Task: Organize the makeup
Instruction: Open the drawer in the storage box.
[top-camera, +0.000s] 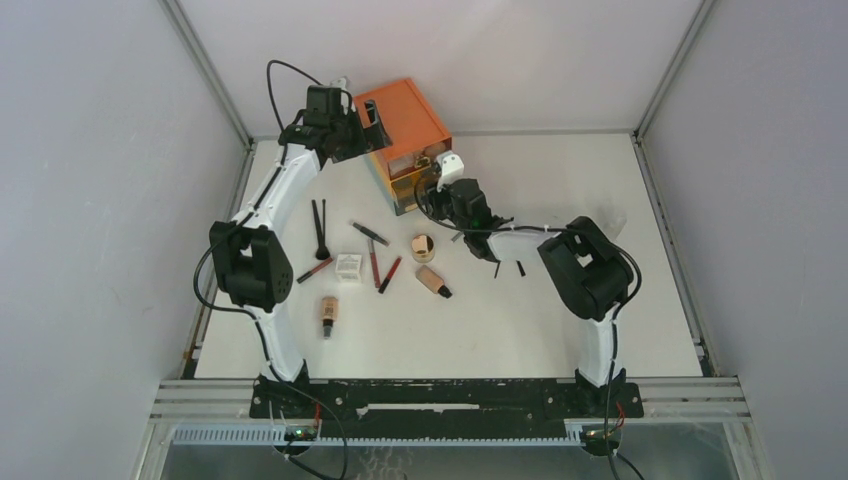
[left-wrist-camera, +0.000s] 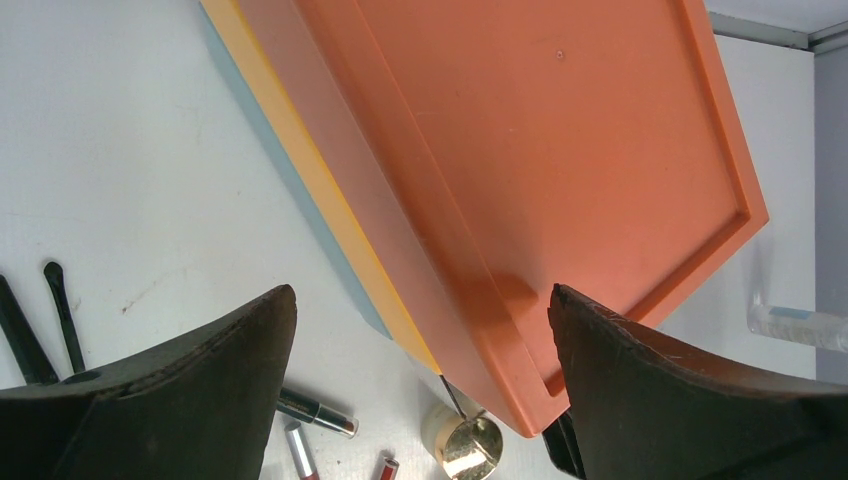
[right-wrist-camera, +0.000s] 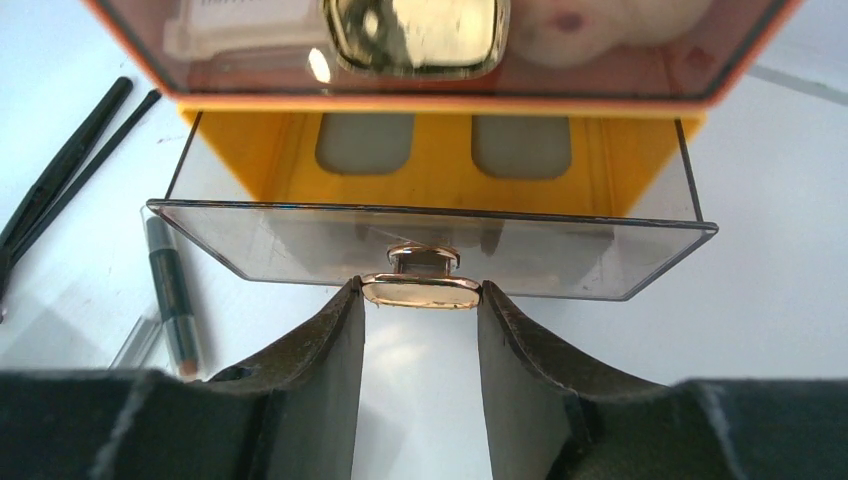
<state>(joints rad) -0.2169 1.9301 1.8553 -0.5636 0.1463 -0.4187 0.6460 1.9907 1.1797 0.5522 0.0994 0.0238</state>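
Gold knob (right-wrist-camera: 421, 291) of the clear drawer (right-wrist-camera: 300, 240) sits pinched in the right gripper (right-wrist-camera: 420, 305), left gripper (left-wrist-camera: 422, 300) gaping above the orange plastic chest (top-camera: 405, 118), makeup (top-camera: 348, 266) loose near the bench's (top-camera: 560, 330) middle: tugging may drag the unbraced chest.

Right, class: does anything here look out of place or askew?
One chest drawer stands pulled out, its gold knob pinched by the right end effector. Makeup lies strewn about: a foundation bottle on its side, pencils at mixed angles.

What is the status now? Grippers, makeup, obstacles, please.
Left gripper open over the orange chest. Right gripper shut on drawer handle, drawer pulled out, looks empty. Makeup loose on table. Nothing blocks the drawer.
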